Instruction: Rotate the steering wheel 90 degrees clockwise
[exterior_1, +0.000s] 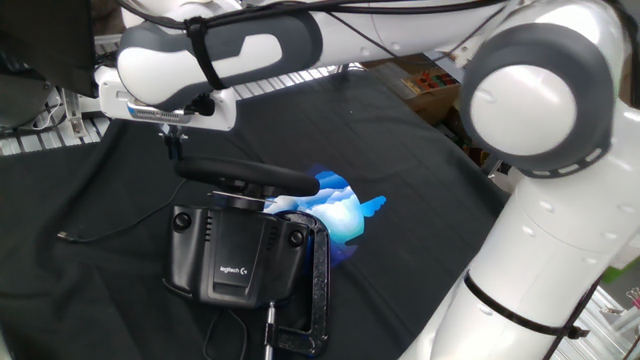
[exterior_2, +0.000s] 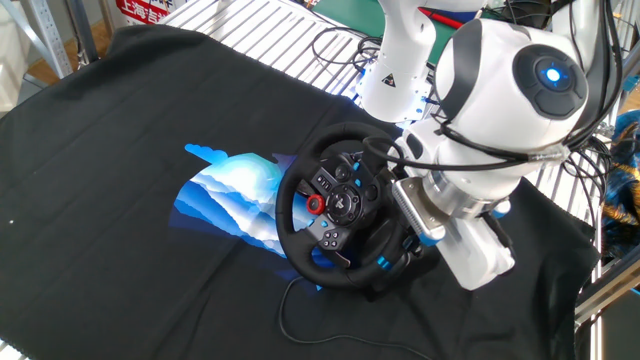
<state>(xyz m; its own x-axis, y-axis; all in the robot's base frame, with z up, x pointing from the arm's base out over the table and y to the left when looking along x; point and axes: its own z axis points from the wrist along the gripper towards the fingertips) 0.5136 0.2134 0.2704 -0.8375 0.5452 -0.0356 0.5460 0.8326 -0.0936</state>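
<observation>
The steering wheel (exterior_1: 245, 177) shows edge-on as a black bar above its base in one fixed view. In the other fixed view the steering wheel (exterior_2: 296, 232) faces the camera, with buttons and a red dial on its hub. My gripper (exterior_1: 176, 150) hangs from the white hand at the rim's left end. Its dark fingers are shut, just by the rim there. From the other side, the white hand (exterior_2: 468, 250) sits at the wheel's right and hides the fingers.
The black Logitech base (exterior_1: 235, 255) is held by a metal C-clamp (exterior_1: 318, 290) on a black cloth with a blue patch (exterior_1: 340, 212). A cable (exterior_1: 100, 232) trails left. The arm's large white joints (exterior_2: 510, 80) loom over the right side.
</observation>
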